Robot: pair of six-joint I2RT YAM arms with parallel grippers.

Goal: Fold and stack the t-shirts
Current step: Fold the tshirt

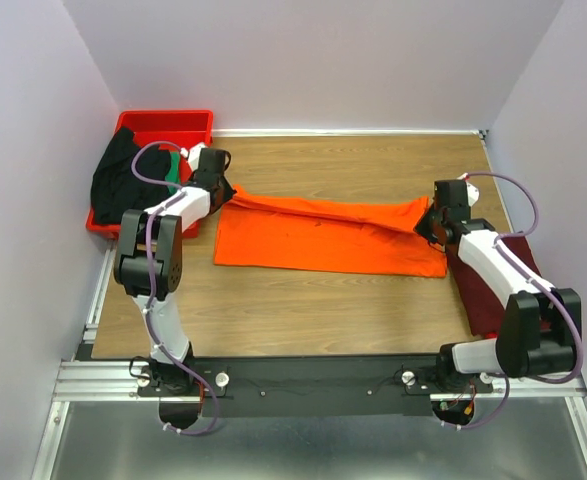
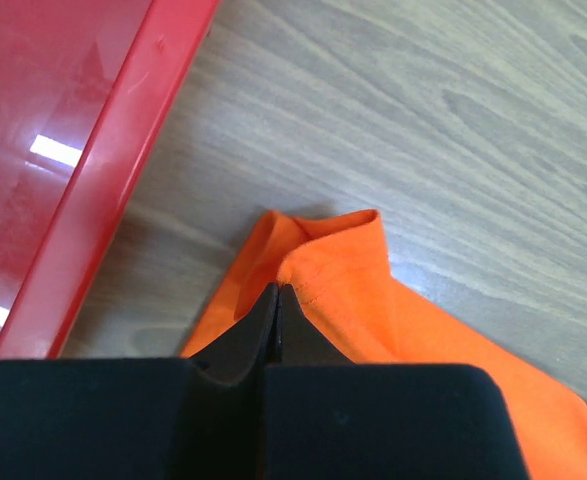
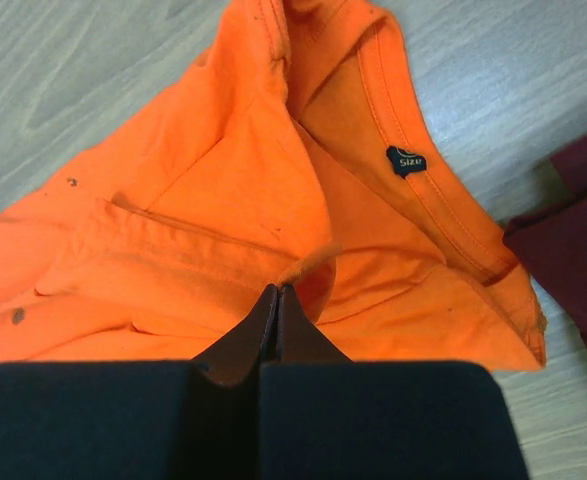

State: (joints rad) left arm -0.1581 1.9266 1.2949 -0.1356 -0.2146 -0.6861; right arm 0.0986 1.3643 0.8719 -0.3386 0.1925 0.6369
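The orange t-shirt (image 1: 328,238) lies across the middle of the table, its far edge pulled into a taut ridge between my two grippers. My left gripper (image 1: 219,187) is shut on the shirt's left corner (image 2: 323,265), right beside the red tray. My right gripper (image 1: 432,217) is shut on a fold of orange cloth (image 3: 223,230) near the collar, whose dark size label (image 3: 406,160) shows. The maroon t-shirt (image 1: 495,285) lies at the right under my right arm, and its edge (image 3: 573,240) is close to the collar. The black t-shirt (image 1: 118,180) hangs over the tray, with a bit of green t-shirt (image 1: 173,170) beside it.
The red plastic tray (image 1: 168,122) stands at the back left corner; its wall (image 2: 103,170) runs close to the left gripper. Bare wood table (image 1: 303,300) lies in front of the orange shirt. Pale walls close in on three sides.
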